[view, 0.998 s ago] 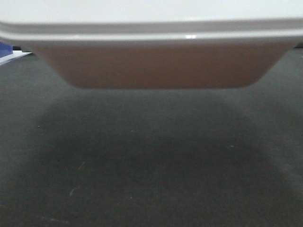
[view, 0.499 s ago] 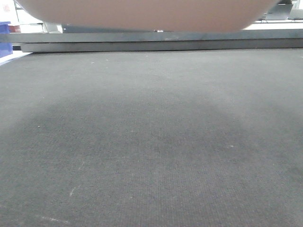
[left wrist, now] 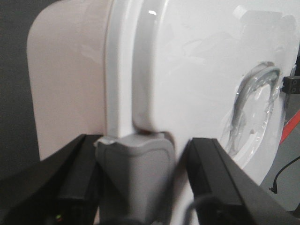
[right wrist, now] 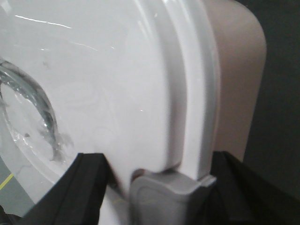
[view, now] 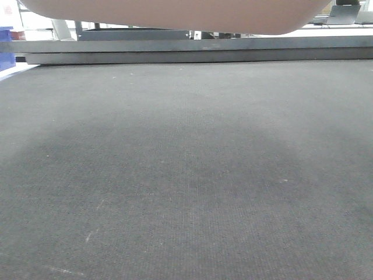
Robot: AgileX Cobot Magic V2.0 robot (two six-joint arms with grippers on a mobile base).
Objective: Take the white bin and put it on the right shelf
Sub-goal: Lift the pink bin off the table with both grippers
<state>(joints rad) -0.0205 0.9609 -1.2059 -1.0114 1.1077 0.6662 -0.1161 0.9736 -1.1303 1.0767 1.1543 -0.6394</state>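
Front-facing view has the bin (view: 175,14) hanging along the top edge above the mat (view: 186,175), long axis across the frame, left gripper (left wrist: 143,147) and right gripper (right wrist: 159,168) each pinching an end latch (left wrist: 133,185)

The white rounded-rectangular plastic bin (view: 175,14) is hanging above the dark grey matted worktop (view: 186,175), clear of it. Behind the worktop, a long grey metal rail (view: 198,51) is running from left to right. A blue plastic bin (view: 5,49) is sitting at the far left. The left gripper (left wrist: 140,159) and the right gripper (right wrist: 159,183) are each clamping a grey plastic latch (left wrist: 136,178) on the lid rim at opposite ends, jaws either side of it.
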